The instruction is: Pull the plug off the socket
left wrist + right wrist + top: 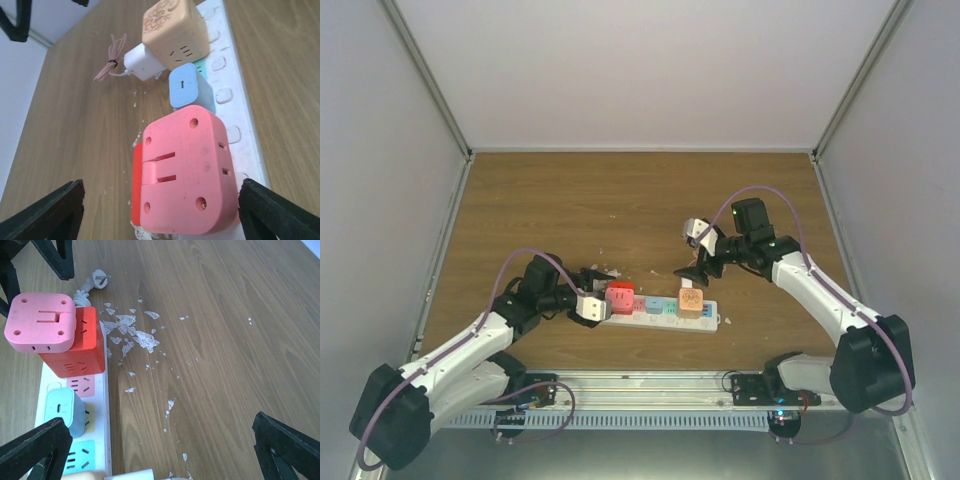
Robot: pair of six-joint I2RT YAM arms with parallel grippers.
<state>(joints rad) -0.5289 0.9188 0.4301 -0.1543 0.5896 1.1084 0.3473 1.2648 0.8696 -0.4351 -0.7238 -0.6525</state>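
The socket [712, 322] is a long white power strip near the table's front edge, also seen in the left wrist view [240, 100] and the right wrist view [106, 410]. A pink plug [185, 170] sits on a red block [80, 352] at the strip's left end [620, 296]. My left gripper [160, 200] is open, one finger on each side of the pink plug; the left finger [50, 212] stands well apart from it, the right one close beside it. My right gripper [160, 420] hangs open over bare wood behind the strip [698, 272], holding nothing.
Further along the strip stand a light blue plug [187, 90] and a beige cube adapter [172, 30], with a white charger and coiled pink cable [142, 62] beside it. White flakes [135, 335] litter the wood. The strip's own white cord plug [95, 280] lies beyond the red block.
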